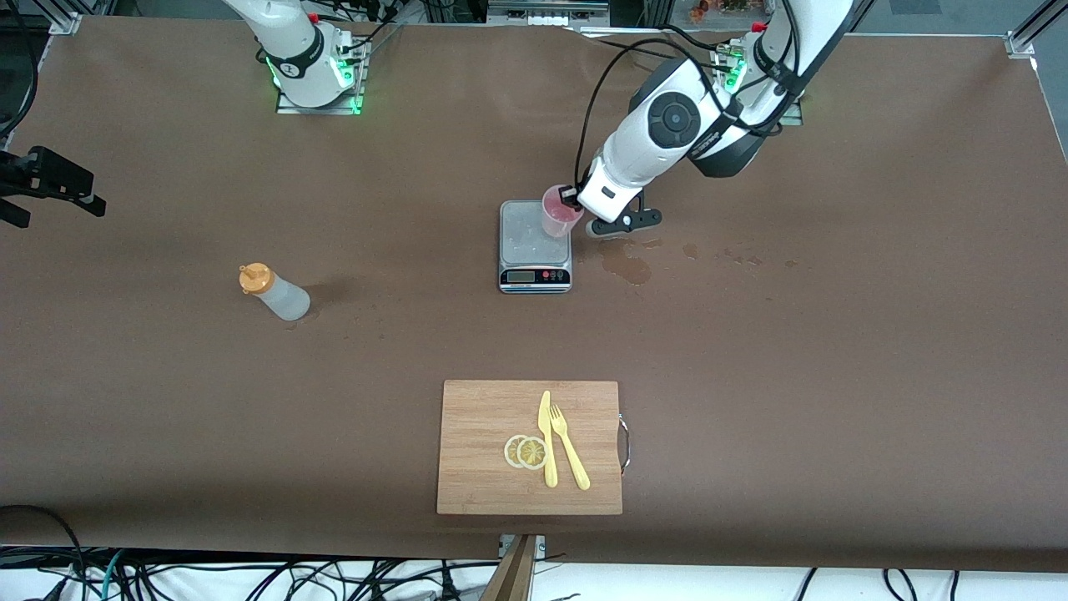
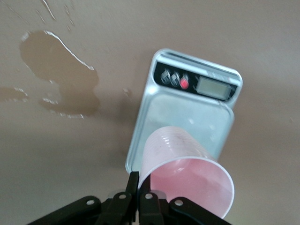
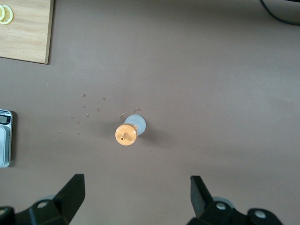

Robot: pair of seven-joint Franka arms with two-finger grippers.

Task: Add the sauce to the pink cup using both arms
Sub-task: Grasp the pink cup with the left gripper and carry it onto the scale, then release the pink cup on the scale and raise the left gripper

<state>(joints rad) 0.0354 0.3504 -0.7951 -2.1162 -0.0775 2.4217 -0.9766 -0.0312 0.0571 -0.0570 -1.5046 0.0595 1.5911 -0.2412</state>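
Pink cup (image 1: 561, 210) over scale (image 1: 534, 247); sauce (image 1: 275, 292) toward right arm's end

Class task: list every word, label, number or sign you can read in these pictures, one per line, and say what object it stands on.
No text can be read in any view.
scale: its display shows no legible digits, and the markings by its buttons are too small to read.
pink cup: faint ridges on its wall, no readable figures.
sauce bottle: no label visible.
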